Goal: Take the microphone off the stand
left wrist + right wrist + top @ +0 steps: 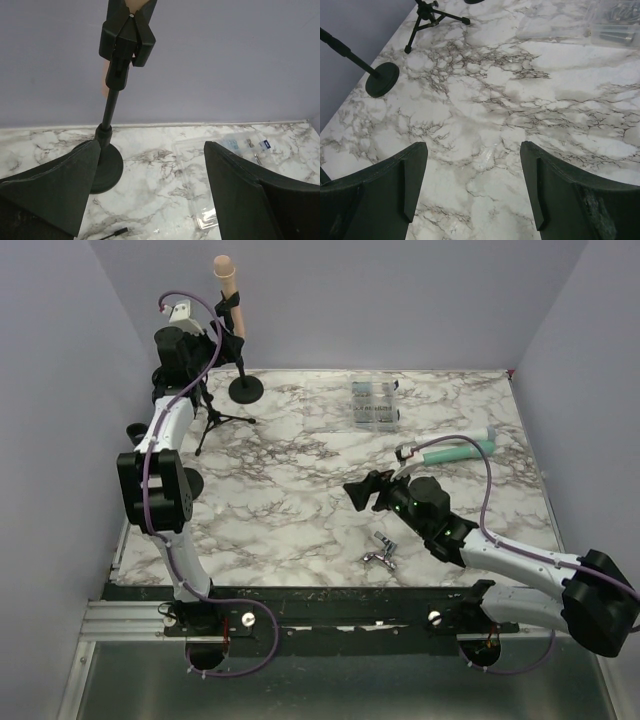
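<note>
Microphone (228, 278) — pale, tilted, seated in the black clip (126, 37) at the top of the stand (241, 358), whose round base (246, 390) rests at the far left of the marble table (300, 520). Left gripper (151, 145) — jaws spread wide, holding nothing, facing the stand's pole from just in front. Right gripper (472, 145): jaws likewise wide and empty, over the middle of the table, well apart from the stand. Also shown: a small tripod (215, 422) and a clear plastic box (375, 403)
</note>
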### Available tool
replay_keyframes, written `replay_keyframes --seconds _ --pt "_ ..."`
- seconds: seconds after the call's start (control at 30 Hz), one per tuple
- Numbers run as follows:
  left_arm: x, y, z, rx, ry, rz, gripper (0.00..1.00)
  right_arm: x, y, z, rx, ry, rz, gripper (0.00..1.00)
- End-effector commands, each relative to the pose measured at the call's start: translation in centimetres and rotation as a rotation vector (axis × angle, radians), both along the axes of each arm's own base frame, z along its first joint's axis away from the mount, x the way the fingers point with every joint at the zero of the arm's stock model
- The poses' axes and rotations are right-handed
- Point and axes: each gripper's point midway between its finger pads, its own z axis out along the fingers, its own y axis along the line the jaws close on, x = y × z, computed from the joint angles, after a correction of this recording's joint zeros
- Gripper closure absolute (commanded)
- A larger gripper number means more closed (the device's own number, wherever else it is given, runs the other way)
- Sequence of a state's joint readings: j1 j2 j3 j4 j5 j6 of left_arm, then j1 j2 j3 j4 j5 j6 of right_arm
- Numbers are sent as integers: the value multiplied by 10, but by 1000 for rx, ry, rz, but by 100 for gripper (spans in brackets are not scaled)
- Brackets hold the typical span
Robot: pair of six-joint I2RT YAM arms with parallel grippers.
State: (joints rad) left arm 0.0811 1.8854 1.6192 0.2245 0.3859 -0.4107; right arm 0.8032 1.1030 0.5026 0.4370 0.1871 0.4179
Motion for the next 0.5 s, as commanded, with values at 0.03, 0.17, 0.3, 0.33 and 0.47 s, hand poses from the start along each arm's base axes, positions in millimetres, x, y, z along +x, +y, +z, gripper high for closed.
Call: replay_keyframes --seconds 0.03,0.17,0.3,0.33,0.47 --pt "39 9 6 18 -118 -9 13 8 0 -6 -9 -24 -18 18" --pt "63 11 -2 -8 -106 -3 19 8 2 -13 -18 -18 -12 18" --pt "82 15 -13 -51 -102 16 24 8 3 -14 -20 -25 -8 18" --pt "86 15 -16 -61 -103 16 25 9 2 -14 -21 -27 -11 18" --pt "99 16 -26 -103 -121 25 32 10 1 -17 -33 -30 -19 18"
